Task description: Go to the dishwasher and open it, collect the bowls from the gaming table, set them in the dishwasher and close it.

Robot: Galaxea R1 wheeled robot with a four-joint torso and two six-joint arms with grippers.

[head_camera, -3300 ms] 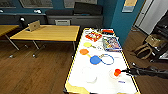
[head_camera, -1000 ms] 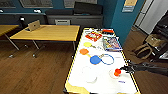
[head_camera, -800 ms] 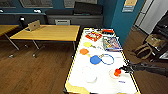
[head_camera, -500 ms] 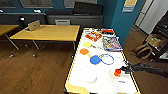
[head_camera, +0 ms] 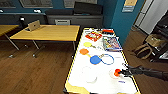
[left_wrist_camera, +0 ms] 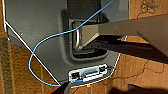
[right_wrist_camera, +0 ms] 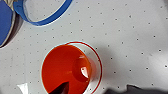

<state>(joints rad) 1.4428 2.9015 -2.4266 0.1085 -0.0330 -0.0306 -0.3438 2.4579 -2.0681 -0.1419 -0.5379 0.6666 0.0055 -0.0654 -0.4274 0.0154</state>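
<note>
Right gripper (head_camera: pixel 123 72) at lower right of head frame, arm entering from the right edge, tip hard against a small orange cup (head_camera: pixel 117 72). Dark fingertip (right_wrist_camera: pixel 61 88) visible at bottom of right wrist frame, sitting over the cup's near rim. Finger spread: cannot tell; contact looks like a pinch on the rim, hold not confirmed. Cup (right_wrist_camera: pixel 66 67) upright, mouth up, standing on or just over a pale bowl (right_wrist_camera: pixel 96 62) with a red rim, a crescent of it showing past the cup. Same pale bowl (head_camera: pixel 112 74) just left of the gripper in head frame.

Key relation: cup and pale bowl lie directly under and just left of the right gripper; no reach needed, right arm plainly the nearer. Round things, no long axis to line up.

Outward: blue bowl (head_camera: pixel 95 59) up-left at frame centre, blue ring (head_camera: pixel 107 59) beside it; orange bowl (head_camera: pixel 84 51) farther up-left; whitish bowl (head_camera: pixel 89 77) left of gripper. All on the white gaming table (head_camera: pixel 100 86), running up the frame.

Left gripper: state not readable in left wrist frame.
</note>
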